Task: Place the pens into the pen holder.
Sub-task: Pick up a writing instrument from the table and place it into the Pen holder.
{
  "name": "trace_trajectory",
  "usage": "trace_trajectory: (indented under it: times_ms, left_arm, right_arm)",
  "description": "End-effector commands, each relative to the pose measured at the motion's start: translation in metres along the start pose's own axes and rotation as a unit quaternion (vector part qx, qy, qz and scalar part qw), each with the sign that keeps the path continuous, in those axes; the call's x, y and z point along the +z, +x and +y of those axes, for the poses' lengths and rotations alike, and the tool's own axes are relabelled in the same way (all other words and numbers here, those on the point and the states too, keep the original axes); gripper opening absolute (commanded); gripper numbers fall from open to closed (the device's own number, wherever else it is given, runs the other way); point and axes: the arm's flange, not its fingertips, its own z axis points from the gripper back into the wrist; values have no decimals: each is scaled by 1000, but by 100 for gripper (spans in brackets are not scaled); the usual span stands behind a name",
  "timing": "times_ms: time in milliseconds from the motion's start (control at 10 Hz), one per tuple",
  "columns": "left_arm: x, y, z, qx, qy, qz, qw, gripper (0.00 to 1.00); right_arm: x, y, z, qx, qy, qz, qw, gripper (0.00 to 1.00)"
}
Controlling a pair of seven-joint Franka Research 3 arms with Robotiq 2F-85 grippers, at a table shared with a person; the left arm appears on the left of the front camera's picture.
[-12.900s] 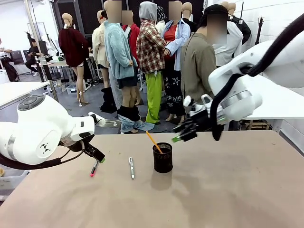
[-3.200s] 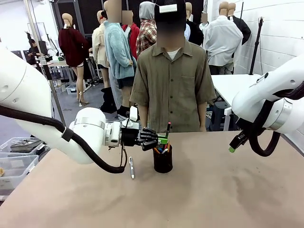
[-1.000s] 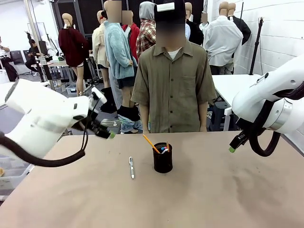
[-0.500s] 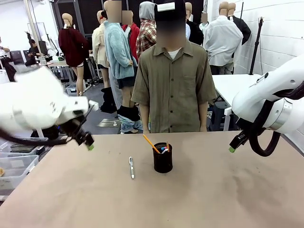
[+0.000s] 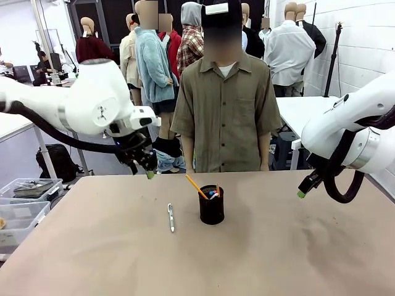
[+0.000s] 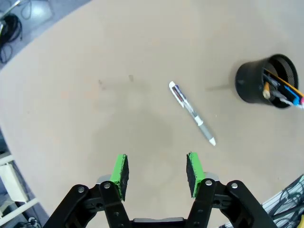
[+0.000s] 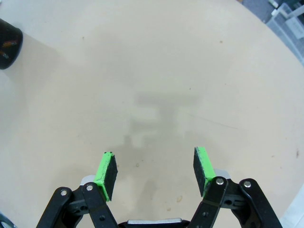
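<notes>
Left fingers (image 5: 150, 174): spread apart, nothing between them. Green pads point down, hanging above the table (image 5: 278, 259) near its far edge, left of centre. Left wrist view agrees: both pads (image 6: 119, 172) parted over bare tabletop, gap empty

Right fingers (image 5: 300, 193): parted wide, empty, held above the right side of the table, well apart from the task items. Right wrist view: pads (image 7: 105, 173) over bare surface, with their shadow on it

Silver-white pen (image 5: 171, 217): lies flat on the table, just left of the pen holder (image 5: 212, 211), not touching it, long axis running roughly toward the far edge. In the left wrist view it lies ahead of the left fingers, between them and the holder, clear of both

Pen holder: upright, near table centre. Orange-yellow pen (image 5: 196, 185) stands in it, leaning toward the robot's left, upper part well above the rim. Further pen ends show just above the rim beside it; number and colours too small to tell

Person (image 5: 225, 105): stands at the far edge, directly behind the holder
</notes>
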Motion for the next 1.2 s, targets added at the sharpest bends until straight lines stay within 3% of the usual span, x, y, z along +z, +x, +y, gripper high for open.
trace_trajectory:
  times_ms: [0, 100, 200, 300, 400, 500, 800, 1100]
  left_arm:
    - [-32, 18, -22, 40, 6, 17, 999, 65]
    - [0, 0, 0, 0, 0, 0, 1000, 65]
    - [0, 0, 0, 0, 0, 0, 1000, 65]
    - [-31, 4, -12, 18, -6, 15, 1000, 65]
    - [-44, 8, -28, 72, -3, 38, 997, 65]
    - [-51, 15, -41, 90, -8, 28, 995, 65]
    - [-90, 33, -67, 163, 24, 85, 983, 65]
    - [-108, 23, -68, 201, 25, 96, 974, 65]
  right_arm:
    - [-3, -5, -2, 3, 4, -11, 1000, 81]
    - [-3, -5, -2, 3, 4, -11, 1000, 81]
    - [-3, -5, -2, 3, 4, -11, 1000, 81]
    - [-3, -5, -2, 3, 4, -11, 1000, 81]
    - [-3, -5, -2, 3, 4, -11, 1000, 81]
    - [-3, -5, -2, 3, 4, -11, 1000, 81]
    - [-3, -5, -2, 3, 4, -11, 1000, 81]
    - [-3, -5, -2, 3, 4, -11, 1000, 81]
